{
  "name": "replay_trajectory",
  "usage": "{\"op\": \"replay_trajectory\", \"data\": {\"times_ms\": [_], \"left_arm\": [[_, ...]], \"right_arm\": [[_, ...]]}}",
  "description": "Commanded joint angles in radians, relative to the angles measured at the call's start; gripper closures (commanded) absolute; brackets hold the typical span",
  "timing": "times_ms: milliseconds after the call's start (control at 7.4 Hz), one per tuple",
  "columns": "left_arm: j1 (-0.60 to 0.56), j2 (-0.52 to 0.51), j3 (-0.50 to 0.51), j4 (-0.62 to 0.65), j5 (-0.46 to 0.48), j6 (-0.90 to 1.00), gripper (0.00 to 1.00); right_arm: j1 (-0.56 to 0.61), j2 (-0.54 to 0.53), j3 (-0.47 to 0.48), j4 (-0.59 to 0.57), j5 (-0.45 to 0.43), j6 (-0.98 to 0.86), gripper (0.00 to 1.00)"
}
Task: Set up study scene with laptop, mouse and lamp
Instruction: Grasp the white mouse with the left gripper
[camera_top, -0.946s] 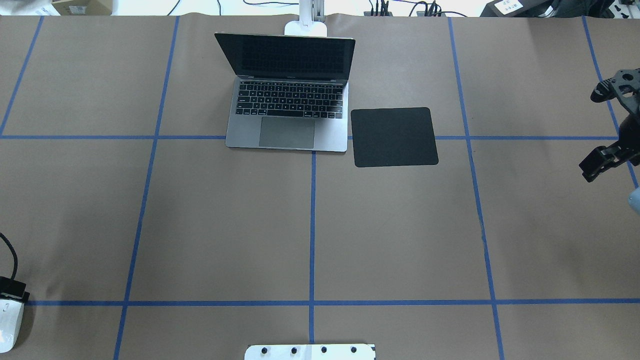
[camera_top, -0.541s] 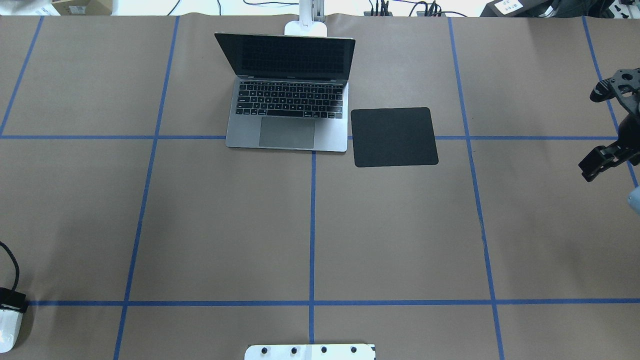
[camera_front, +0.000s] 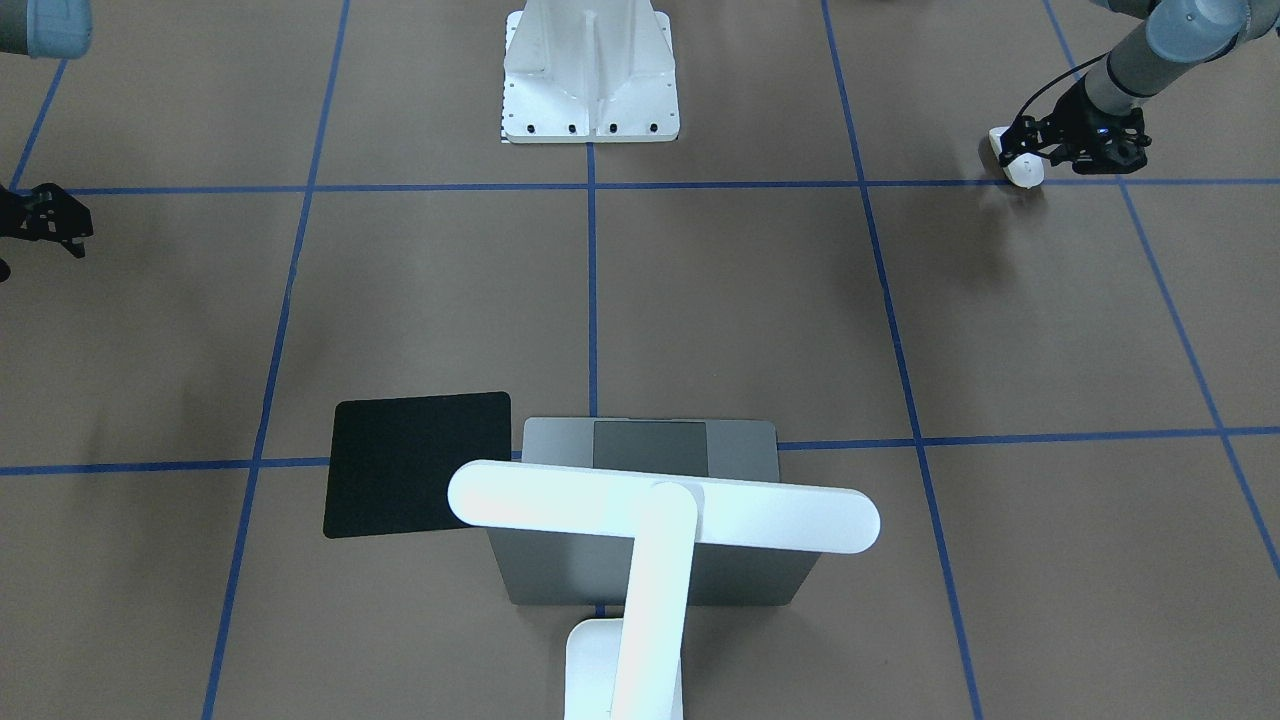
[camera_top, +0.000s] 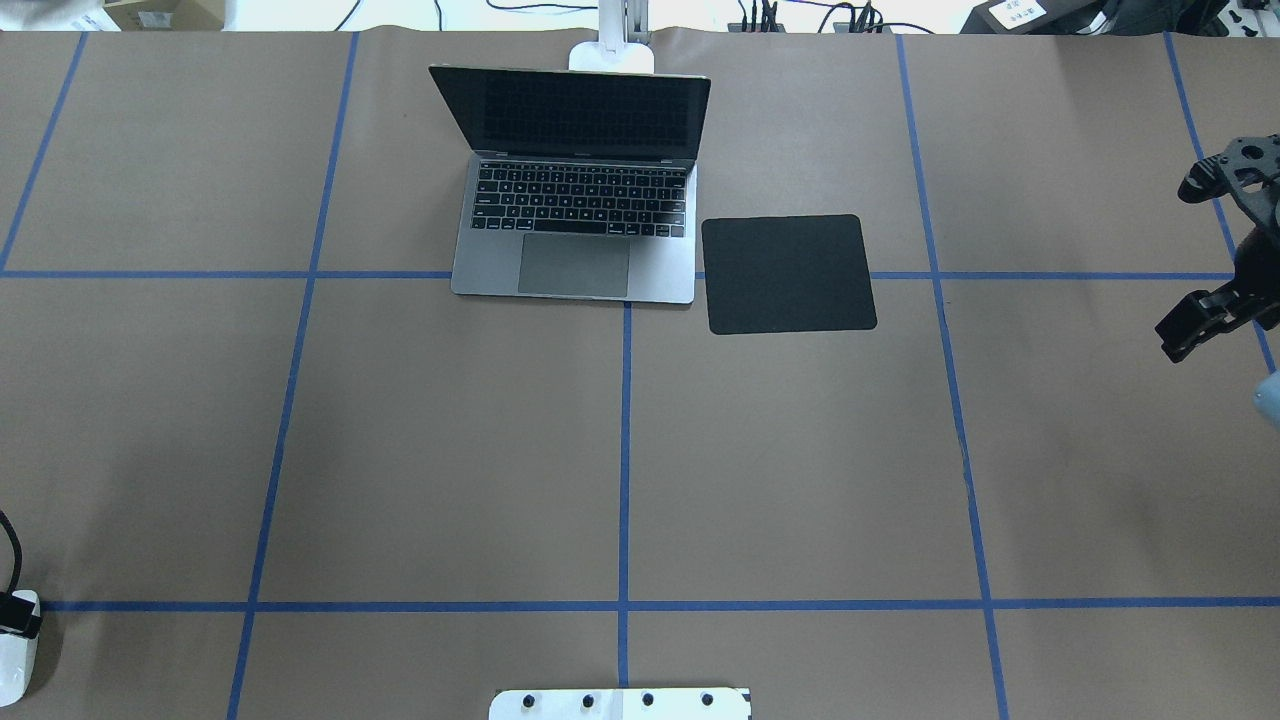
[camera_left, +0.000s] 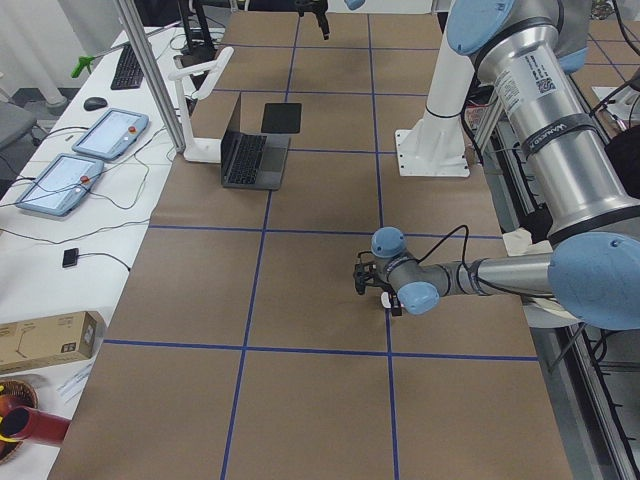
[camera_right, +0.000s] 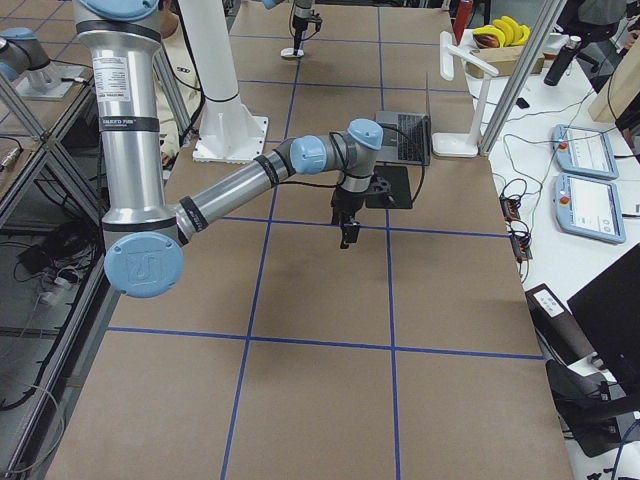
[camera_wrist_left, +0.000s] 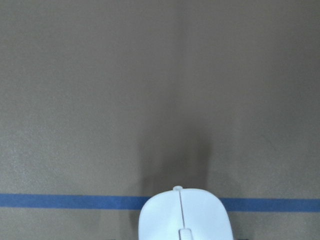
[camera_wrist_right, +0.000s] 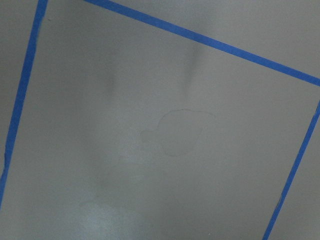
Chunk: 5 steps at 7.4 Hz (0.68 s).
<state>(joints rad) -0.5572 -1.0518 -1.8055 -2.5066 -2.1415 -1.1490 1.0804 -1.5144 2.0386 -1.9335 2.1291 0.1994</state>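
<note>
The grey laptop (camera_top: 575, 250) stands open at the table's far middle, its lid (camera_front: 650, 575) toward the lamp. The white lamp's base (camera_top: 610, 55) sits behind it, and its bar head (camera_front: 660, 515) hangs over the laptop. The white mouse (camera_front: 1020, 165) is at the near left edge of the table, small in the overhead view (camera_top: 14, 660). My left gripper (camera_front: 1075, 140) is open over the mouse, whose front fills the bottom of the left wrist view (camera_wrist_left: 185, 215). My right gripper (camera_top: 1205, 250) hovers open over the table's right edge, holding nothing.
A thin black square pad (camera_top: 787, 273) lies right of the laptop. The white ribbed bracket (camera_front: 590, 70) is bolted at the robot's side of the table. Blue tape lines cross the brown surface. Tablets and cables lie beyond the far edge (camera_left: 100, 140).
The left gripper has moved a little further over the mouse, which stays where it was. The right gripper has hardly shifted.
</note>
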Motion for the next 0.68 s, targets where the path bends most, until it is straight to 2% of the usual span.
{"op": "replay_trajectory", "data": {"times_ms": [0, 270, 541], "left_arm": [[0.000, 0.003, 0.000, -0.009, 0.000, -0.003, 0.26], [0.000, 0.003, 0.000, -0.009, 0.000, -0.003, 0.30], [0.000, 0.003, 0.000, -0.009, 0.000, -0.006, 0.39]], "right_arm": [[-0.001, 0.002, 0.000, 0.001, 0.000, 0.000, 0.00], [0.000, 0.002, 0.000, 0.001, 0.000, 0.000, 0.00], [0.000, 0.002, 0.000, -0.001, 0.000, 0.000, 0.00]]}}
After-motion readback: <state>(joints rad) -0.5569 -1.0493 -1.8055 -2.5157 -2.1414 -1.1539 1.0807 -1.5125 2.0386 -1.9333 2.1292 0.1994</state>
